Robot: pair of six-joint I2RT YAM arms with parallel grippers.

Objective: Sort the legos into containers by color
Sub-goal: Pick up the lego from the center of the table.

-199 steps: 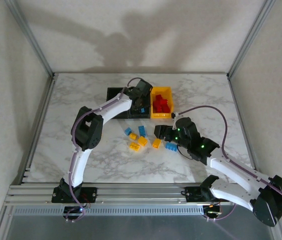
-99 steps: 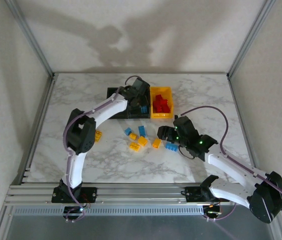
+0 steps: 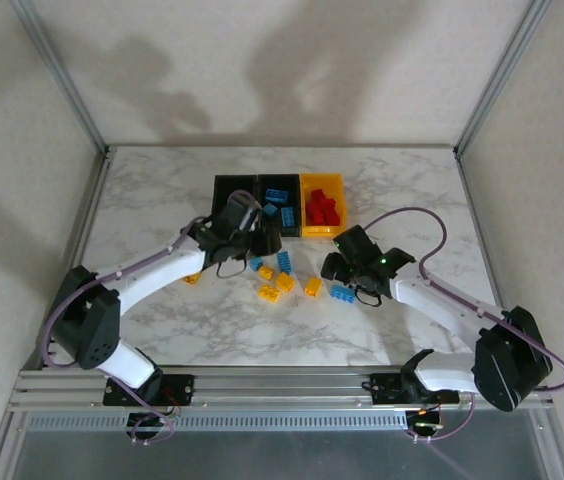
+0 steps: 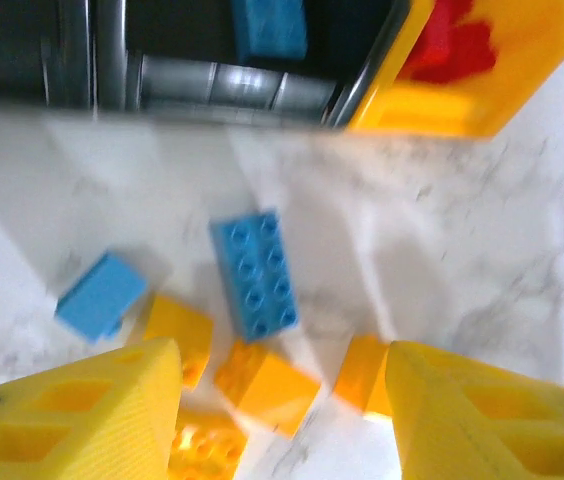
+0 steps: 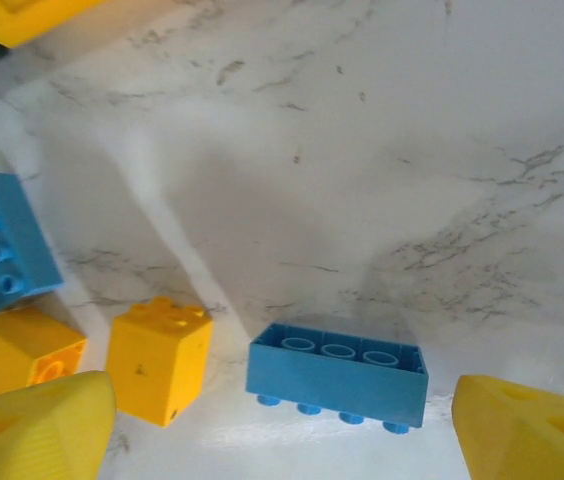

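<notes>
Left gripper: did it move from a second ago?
Yes. The left gripper pulled back from over the middle black bin, toward the near edge.

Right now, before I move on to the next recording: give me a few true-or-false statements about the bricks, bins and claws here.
1. The yellow plastic bin holds red studded bricks. True.
2. The middle black plastic bin holds nothing. False: blue studded bricks lie in it.
3. The right claw is shut on an upturned blue brick. False: its jaws are open, and the brick lies on the white marble table between the fingers.
4. Loose yellow studded bricks lie on the table. True.
5. The left claw grips a yellow brick. False: its jaws stand open, gripping nothing.
</notes>
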